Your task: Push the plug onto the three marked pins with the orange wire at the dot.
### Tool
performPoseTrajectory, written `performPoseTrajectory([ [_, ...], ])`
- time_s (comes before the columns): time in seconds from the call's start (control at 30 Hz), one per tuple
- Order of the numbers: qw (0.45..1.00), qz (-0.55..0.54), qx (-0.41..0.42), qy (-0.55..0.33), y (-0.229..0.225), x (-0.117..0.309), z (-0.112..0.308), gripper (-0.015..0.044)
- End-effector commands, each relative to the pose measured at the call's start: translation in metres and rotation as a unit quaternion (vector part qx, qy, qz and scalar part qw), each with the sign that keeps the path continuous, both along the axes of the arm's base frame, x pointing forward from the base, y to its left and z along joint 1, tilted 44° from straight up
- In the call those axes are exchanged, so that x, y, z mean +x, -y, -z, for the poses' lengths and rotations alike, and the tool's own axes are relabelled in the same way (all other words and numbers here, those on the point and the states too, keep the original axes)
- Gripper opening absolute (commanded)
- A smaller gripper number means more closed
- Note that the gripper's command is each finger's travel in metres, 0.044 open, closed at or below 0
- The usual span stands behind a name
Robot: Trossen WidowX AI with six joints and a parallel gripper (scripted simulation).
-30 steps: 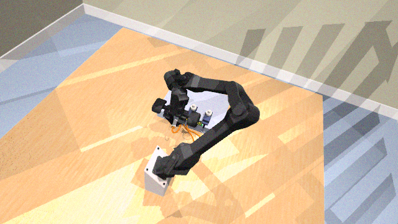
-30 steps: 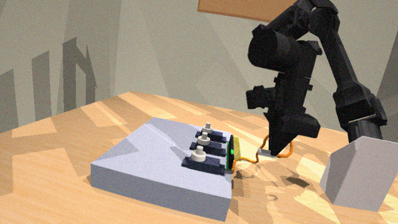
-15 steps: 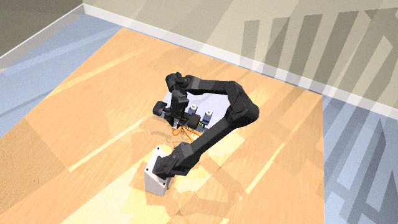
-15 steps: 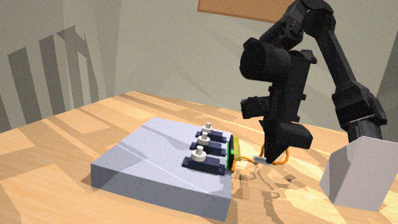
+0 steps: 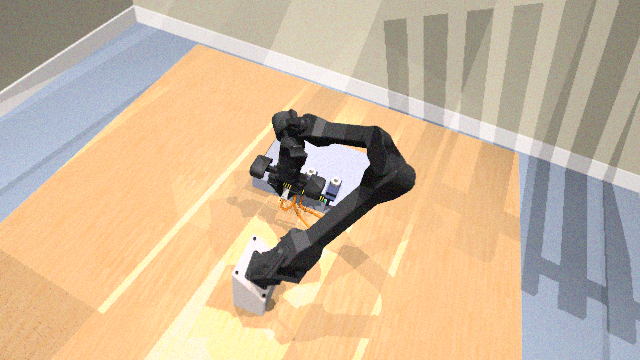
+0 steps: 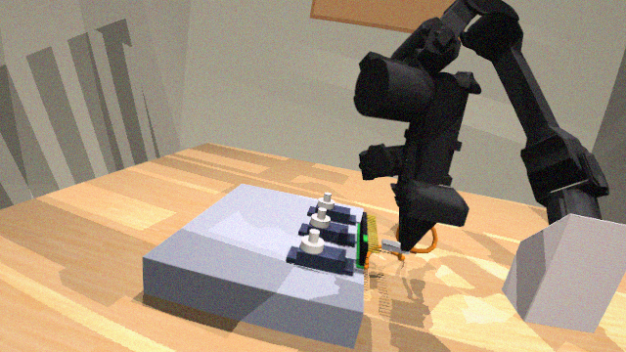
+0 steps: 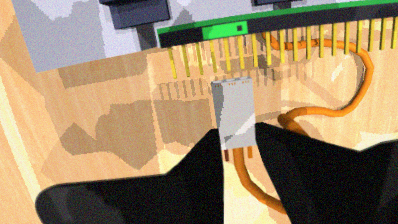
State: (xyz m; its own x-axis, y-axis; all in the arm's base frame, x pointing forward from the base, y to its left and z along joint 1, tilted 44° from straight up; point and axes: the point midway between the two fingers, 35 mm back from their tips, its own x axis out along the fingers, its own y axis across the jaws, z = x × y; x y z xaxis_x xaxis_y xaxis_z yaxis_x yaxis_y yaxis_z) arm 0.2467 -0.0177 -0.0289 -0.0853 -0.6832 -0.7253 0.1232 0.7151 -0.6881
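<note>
My gripper (image 7: 236, 134) (image 6: 406, 246) is shut on the grey-white plug (image 7: 235, 107) (image 6: 391, 245) (image 5: 285, 194). The plug's front faces the metal pins (image 7: 228, 60) (image 6: 373, 232), just short of their tips, with a small gap in the wrist view. It looks roughly parallel to them. The green band (image 7: 217, 31) has its dark dot (image 7: 239, 28) at its right end in the wrist view; the plug sits about below the band. At the plug's rear, an orange wire shows on the right and a dark one on the left. Whether plug and pins are level is unclear.
The holder (image 6: 205, 254) carries several dark servos with white hubs, one servo (image 6: 320, 258) nearest in the exterior view. The orange lead (image 7: 369, 70) (image 6: 435, 240) loops beside my right finger and under the pin row. The arm's pale base (image 5: 247, 292) (image 6: 569, 274) stands nearby.
</note>
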Motion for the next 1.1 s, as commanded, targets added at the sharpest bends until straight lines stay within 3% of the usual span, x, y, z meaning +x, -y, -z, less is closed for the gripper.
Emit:
performPoseTrajectory([
  [0.0,1.000,-0.003,-0.002,0.000,0.000,0.005,0.000,0.0000],
  [1.07,1.000,-0.003,-0.002,0.001,0.003,0.024,-0.001,0.0000],
])
